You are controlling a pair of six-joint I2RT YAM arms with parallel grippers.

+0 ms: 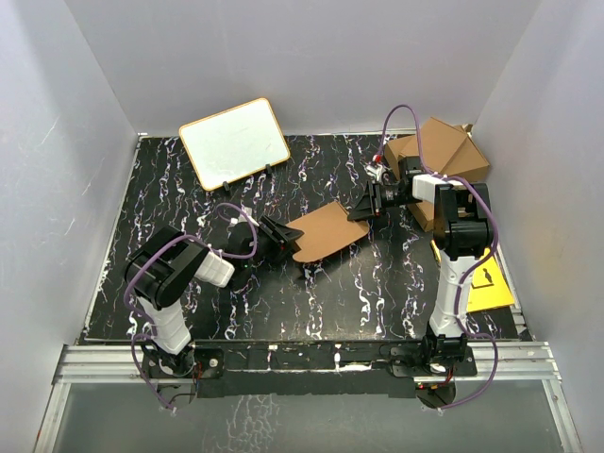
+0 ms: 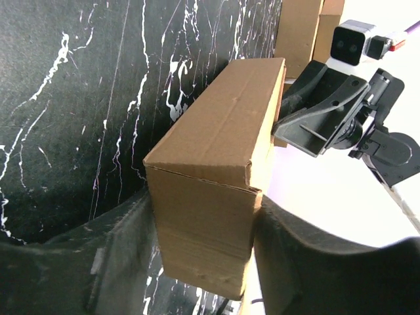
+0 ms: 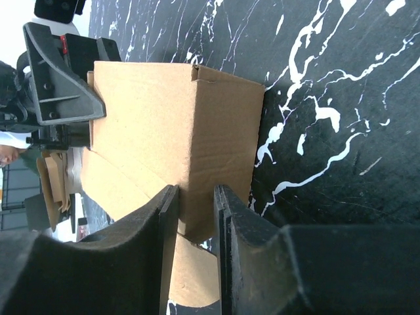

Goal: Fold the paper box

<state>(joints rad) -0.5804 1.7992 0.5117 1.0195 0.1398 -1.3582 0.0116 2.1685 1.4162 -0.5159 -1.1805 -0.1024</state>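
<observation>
One paper box [image 1: 326, 231], plain brown cardboard on every face you can see. One yellow sheet [image 1: 486, 283] lies beside the right arm; its black marks are too small for you to read.

Tabletop [image 1: 377, 293]: black marble pattern with white veining, closed in by white walls [image 1: 311, 57] on three sides. Back left, one whiteboard [image 1: 234, 142] with a pale wood frame. Back right, larger brown cartons [image 1: 444, 156] piled in the corner.

Your box is over the middle of the tabletop, spanning between both tools. It is long and rectangular with sharp creases, and the end seam nearest the left wrist camera gapes slightly.

Left tool [image 1: 280, 236]: fingers flank that end and appear to press both sides, though the contact is partly shadowed. Right tool [image 1: 363, 206]: fingers slightly apart, around the box's corner at the opposite end.
</observation>
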